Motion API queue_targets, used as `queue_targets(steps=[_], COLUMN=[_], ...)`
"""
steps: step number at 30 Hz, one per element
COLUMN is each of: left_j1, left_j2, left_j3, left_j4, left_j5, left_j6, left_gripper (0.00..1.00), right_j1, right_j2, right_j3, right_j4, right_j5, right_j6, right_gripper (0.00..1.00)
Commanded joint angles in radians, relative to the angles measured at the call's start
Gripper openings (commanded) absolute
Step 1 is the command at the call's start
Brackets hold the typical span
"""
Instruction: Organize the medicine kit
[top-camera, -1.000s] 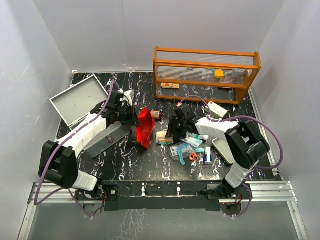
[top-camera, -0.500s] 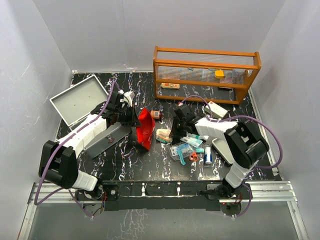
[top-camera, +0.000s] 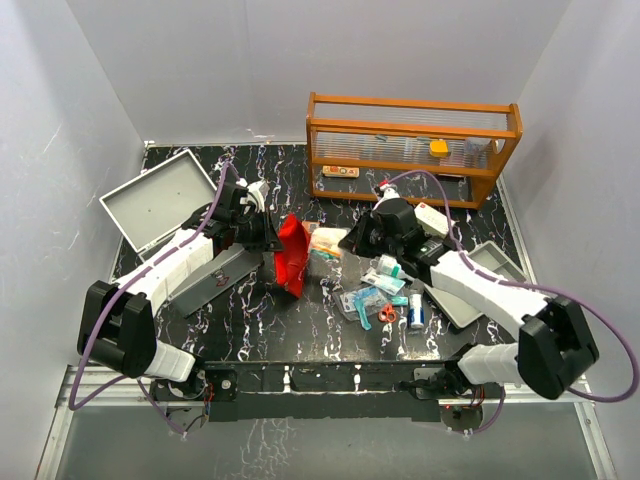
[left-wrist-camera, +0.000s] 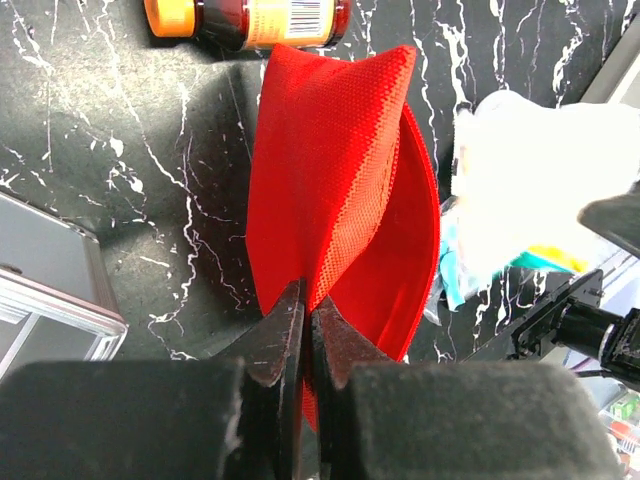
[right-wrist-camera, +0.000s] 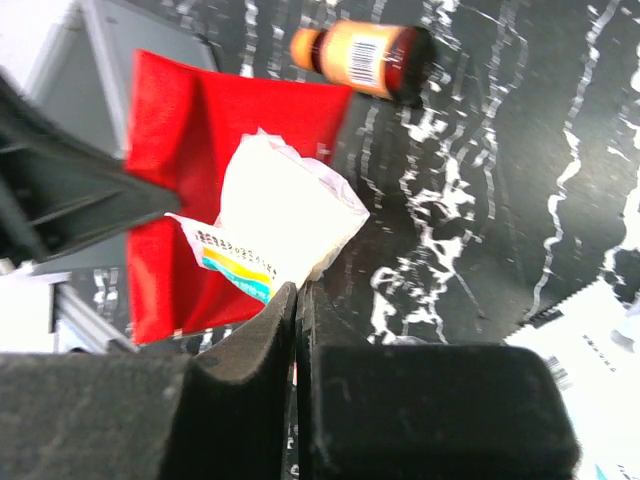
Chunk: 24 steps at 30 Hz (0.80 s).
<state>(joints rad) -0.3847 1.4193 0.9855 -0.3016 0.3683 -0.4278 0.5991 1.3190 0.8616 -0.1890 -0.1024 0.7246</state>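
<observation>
The medicine kit (top-camera: 152, 203) lies open at the far left, its grey body (top-camera: 215, 275) under my left arm. My left gripper (top-camera: 270, 243) (left-wrist-camera: 308, 312) is shut on the rim of a red fabric pouch (top-camera: 291, 256) (left-wrist-camera: 335, 170) and holds its mouth up off the table. Just right of the pouch, my right gripper (top-camera: 346, 243) (right-wrist-camera: 297, 297) is shut on a white packet (top-camera: 324, 240) (right-wrist-camera: 288, 212) with a yellow and teal stripe. The packet hangs at the pouch's (right-wrist-camera: 178, 140) opening.
An amber bottle with an orange cap (left-wrist-camera: 245, 15) (right-wrist-camera: 365, 57) lies just beyond the pouch. Several small medicine items (top-camera: 385, 296) are piled front right, next to a shallow grey tray (top-camera: 472, 282). A white box (top-camera: 433, 217) and an orange shelf rack (top-camera: 412, 148) stand behind.
My right gripper closed on the white packet, lifted it from the pile straight up to the pouch's mouth. The left arm and the pouch stayed put.
</observation>
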Motion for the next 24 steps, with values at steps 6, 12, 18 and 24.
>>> queue_targets(steps=[6,12,18,24], left_j1=[-0.005,-0.005,-0.005,-0.005], left_j2=[-0.022,-0.021,-0.031,-0.077], left_j3=[-0.015,-0.03,-0.036,-0.064], left_j4=[0.061,0.1,0.12,0.139], left_j5=[0.066,0.103,0.125,0.126], left_j6=[-0.046,-0.094,-0.102,-0.08], left_gripper=[0.0,0.0,0.0,0.0], right_j1=[-0.003,0.06,0.105,0.105], right_j2=[-0.099,-0.015,0.1,0.14], right_j3=[0.001,0.062,0.065,0.042], right_j4=[0.253,0.324,0.378,0.347], right_j5=[-0.203,-0.216,-0.174,-0.144], right_j6=[0.141,0.224,0.252,0.254], right_gripper=[0.0,0.0,0.0,0.01])
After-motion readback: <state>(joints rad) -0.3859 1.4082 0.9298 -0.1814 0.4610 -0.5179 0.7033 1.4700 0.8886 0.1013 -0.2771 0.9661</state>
